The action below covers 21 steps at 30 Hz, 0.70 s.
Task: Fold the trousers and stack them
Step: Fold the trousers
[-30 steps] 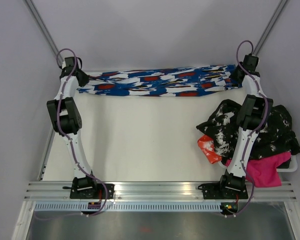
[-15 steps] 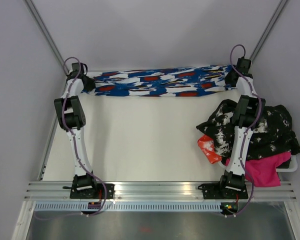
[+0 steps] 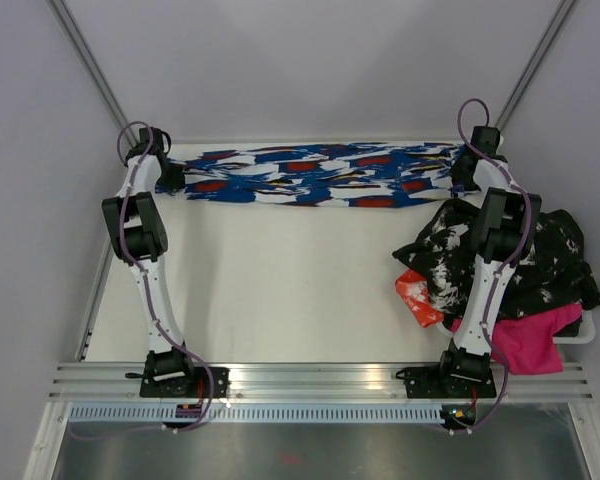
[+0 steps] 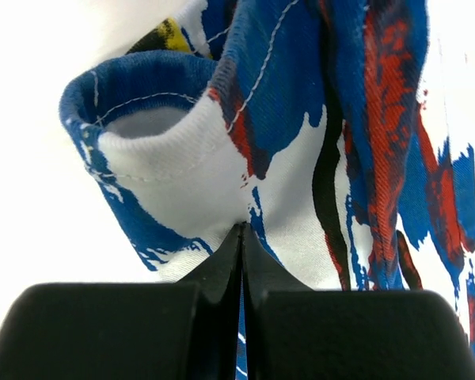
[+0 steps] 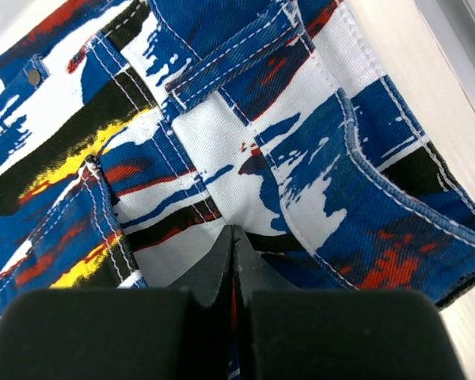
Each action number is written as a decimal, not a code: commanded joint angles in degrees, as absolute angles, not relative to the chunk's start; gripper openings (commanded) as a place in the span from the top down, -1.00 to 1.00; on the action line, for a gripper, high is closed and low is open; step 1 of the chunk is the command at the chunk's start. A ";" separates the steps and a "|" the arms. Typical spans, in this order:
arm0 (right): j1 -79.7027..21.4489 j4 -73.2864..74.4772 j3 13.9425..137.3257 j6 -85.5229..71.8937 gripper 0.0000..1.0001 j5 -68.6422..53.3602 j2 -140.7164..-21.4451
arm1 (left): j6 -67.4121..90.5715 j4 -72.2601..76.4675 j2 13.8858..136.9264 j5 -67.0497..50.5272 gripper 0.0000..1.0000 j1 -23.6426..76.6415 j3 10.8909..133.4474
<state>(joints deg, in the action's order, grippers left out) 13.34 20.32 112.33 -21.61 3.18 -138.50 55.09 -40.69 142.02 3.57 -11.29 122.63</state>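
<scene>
Left gripper (image 3: 170,178) is clamped on the cuff end of the trousers (image 3: 310,178), its fingertips pinched tight on the hem fabric. From it the trousers stretch rightward in a long flat band across the table (image 3: 280,290) to the right gripper (image 3: 463,170), clenched on the waistband end beside a pocket seam. Below that gripper, beside its arm, lies a heap of other clothes (image 3: 450,250), black-and-white, orange and pink.
</scene>
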 commanded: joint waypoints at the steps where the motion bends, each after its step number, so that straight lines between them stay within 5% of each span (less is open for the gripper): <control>1: 13.27 33.93 101.02 -19.42 1.00 7.47 -137.39 | 55.11 -53.78 139.58 7.47 0.95 -12.31 117.53; 15: 13.10 30.32 79.11 -17.31 1.00 7.47 -122.00 | 52.12 -52.39 118.85 14.76 0.95 -12.30 93.09; 21: 12.31 33.13 84.25 -14.68 0.99 7.21 -119.18 | 39.31 -49.40 117.69 10.38 0.92 -12.22 101.92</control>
<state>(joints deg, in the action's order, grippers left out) 12.95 19.51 82.83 -17.74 6.50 -118.41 48.10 -50.54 121.01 11.73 -12.05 95.35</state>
